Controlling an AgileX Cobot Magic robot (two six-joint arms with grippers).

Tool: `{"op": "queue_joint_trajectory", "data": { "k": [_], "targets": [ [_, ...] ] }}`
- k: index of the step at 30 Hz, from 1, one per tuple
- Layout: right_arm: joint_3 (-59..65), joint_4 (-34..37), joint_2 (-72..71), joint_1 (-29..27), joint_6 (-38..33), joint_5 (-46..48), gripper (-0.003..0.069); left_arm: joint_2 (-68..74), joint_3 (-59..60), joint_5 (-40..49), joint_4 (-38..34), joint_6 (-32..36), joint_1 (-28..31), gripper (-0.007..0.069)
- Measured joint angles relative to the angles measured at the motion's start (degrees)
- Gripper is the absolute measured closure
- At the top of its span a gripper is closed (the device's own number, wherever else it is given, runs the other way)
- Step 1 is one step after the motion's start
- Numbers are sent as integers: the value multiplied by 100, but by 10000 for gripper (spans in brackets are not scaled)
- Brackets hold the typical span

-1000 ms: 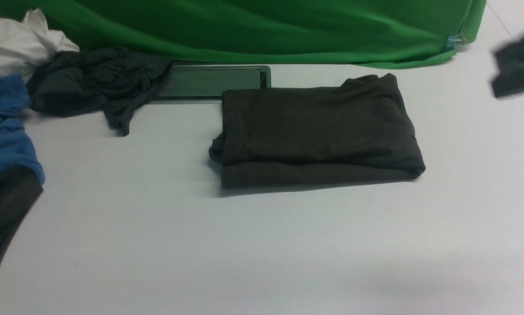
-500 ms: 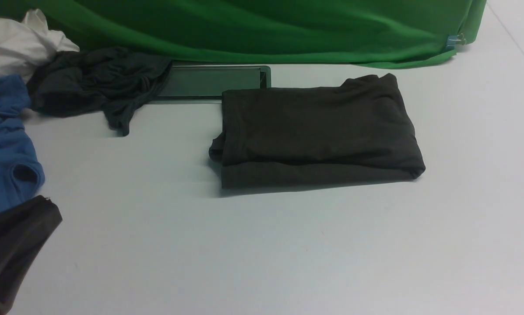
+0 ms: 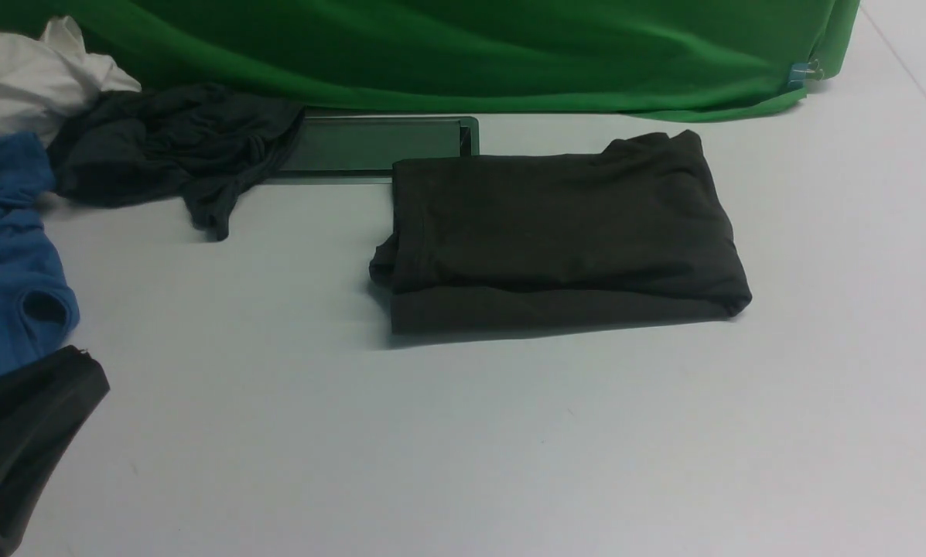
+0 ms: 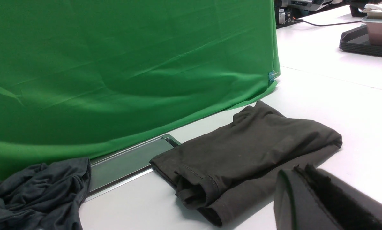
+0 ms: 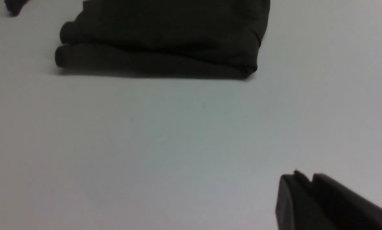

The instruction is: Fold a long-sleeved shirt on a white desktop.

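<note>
1. Left gripper [image 3: 14, 456]: nearest the robot, at the near left of the white counter [image 3: 463, 449], well apart from the long-sleeved shirt [image 3: 559, 232]; its fingers are pressed together and hold nothing.
2. Right gripper [image 5: 309, 188]: seen only in the right wrist view, over bare counter on the near side of the shirt and apart from it; its fingers are pressed together, empty.
3. Long-sleeved shirt: a black-brown folded rectangle lying flat on the counter around mid-depth, its layered fold edge toward the robot and a bunched roll of cloth at its left end.
4. Blue tee [image 3: 10, 255]: crumpled, well to the left of the shirt.
5. Dark grey-green garment [image 3: 169, 147]: a heap left of the shirt and slightly farther back.
6. Metal plate [image 3: 370, 145]: flush in the counter, its right end touching the shirt's far left corner; the heap covers its left end.
7. White cloth [image 3: 29, 77]: far left of the shirt.
8. Green backdrop [image 3: 463, 46]: hanging just behind the shirt.
</note>
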Motion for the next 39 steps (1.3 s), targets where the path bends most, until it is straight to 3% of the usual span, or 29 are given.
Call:
{"op": "queue_joint_trajectory", "data": {
  "k": [5, 9, 12, 39],
  "targets": [
    [1052, 170, -755, -393, -790, -2014, 632, 0, 0, 0, 0, -20, 0, 606],
    [2473, 167, -1514, -545, -895, -3378, 632, 0, 0, 0, 0, -39, 0, 606],
    [3180, 167, -1863, -551, -796, -3890, 632, 0, 0, 1, 0, -45, 0, 606],
    [3535, 173, -1952, -551, -534, -3901, 587, 0, 0, 7, 0, -49, 0, 606]
  ]
}}
